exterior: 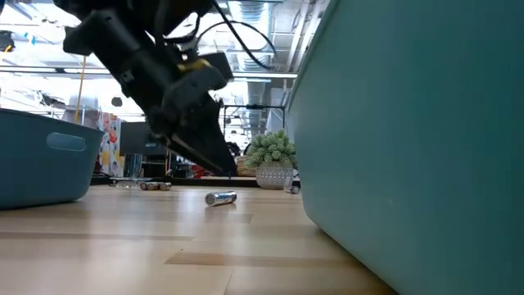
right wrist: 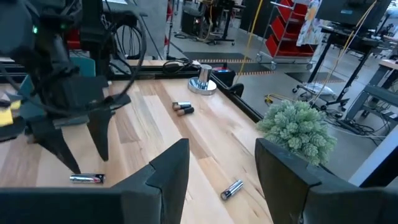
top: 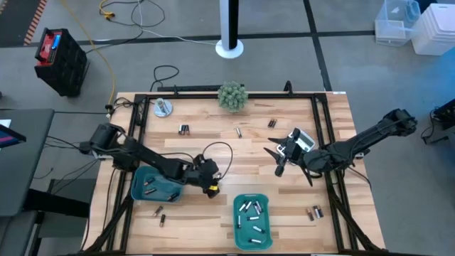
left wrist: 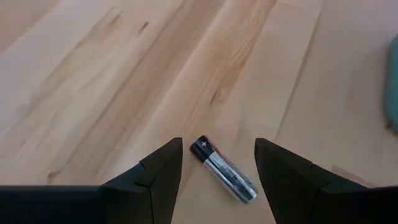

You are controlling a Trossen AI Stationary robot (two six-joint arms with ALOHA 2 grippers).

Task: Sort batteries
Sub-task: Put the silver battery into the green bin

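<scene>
From above, the light wood table (top: 234, 153) has two teal trays: one at about 8 o'clock (top: 153, 186) with a few batteries in it, and one at 6 o'clock (top: 252, 222) holding a bunch of silvery ones. Loose batteries (top: 184, 129) are scattered around the rest, and a little potted plant (top: 232, 95) sits at 12 o'clock. The left gripper (top: 211, 188) hangs between the trays, the right gripper (top: 280, 165) is out at 3 o'clock; both have their jaws spread with nothing in them.

Low view: one silvery battery (exterior: 220, 197) lies on the table, with a busy workshop behind it.

Left wrist: a dark-and-silver battery (left wrist: 222, 169) lies between the spread jaws, and the only readable mark is a "+" on its dark end.

Right wrist: red racks and cables are on the grey floor, and another battery (right wrist: 231, 189) lies near the plant.
</scene>
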